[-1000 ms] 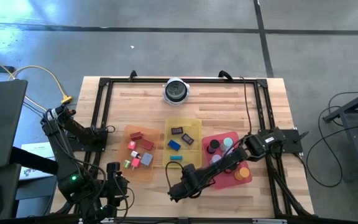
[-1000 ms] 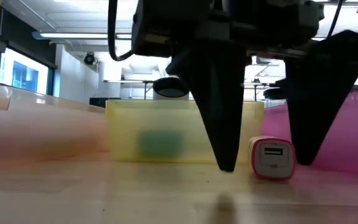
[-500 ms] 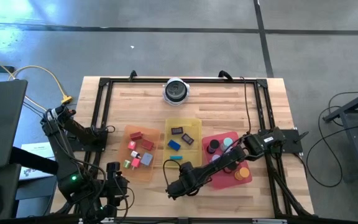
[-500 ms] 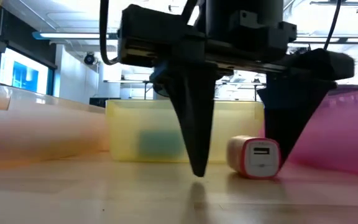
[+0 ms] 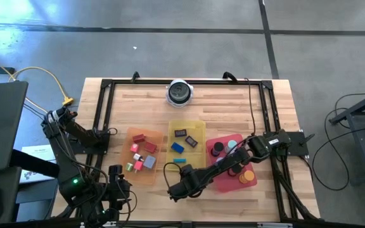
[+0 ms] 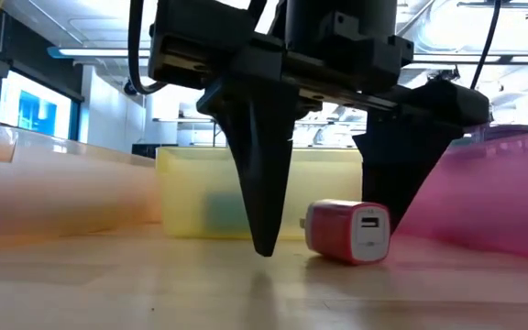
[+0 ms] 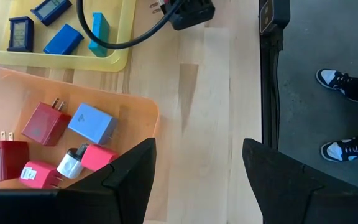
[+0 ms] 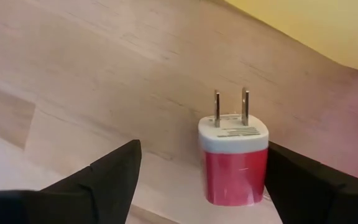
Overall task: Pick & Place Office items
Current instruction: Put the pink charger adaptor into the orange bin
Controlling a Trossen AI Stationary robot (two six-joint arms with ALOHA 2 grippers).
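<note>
The right gripper [image 6: 337,234] stands low over the bare wooden table [image 5: 144,101], near its front edge, just in front of the yellow translucent tray [image 5: 186,137] and beside the red translucent tray [image 5: 249,147]. Its two dark fingers are spread open and point down at the boards, with a small red-and-white plug-in USB charger block [image 6: 348,231] lying on its side between them; the right-hand finger is up against it. In the right wrist view the charger [image 8: 234,155] shows its white end and two metal prongs, resting on the wood between the finger tips. The left gripper [image 7: 197,180] waits at the table's front left corner, its jaws open and empty, above the near corner of the orange translucent tray [image 7: 135,106]. That tray holds red charger blocks [image 7: 46,123], a grey-blue block [image 7: 92,123] and pink-and-white pieces [image 7: 82,158]. The yellow tray holds dark framed pieces [image 7: 20,32], a blue block [image 7: 63,40] and a teal block [image 7: 100,34]. In the high view the red tray carries round discs [image 5: 217,149] in black, teal, purple and orange. A round silver-and-black object [image 5: 180,92] sits at the table's far edge.
</note>
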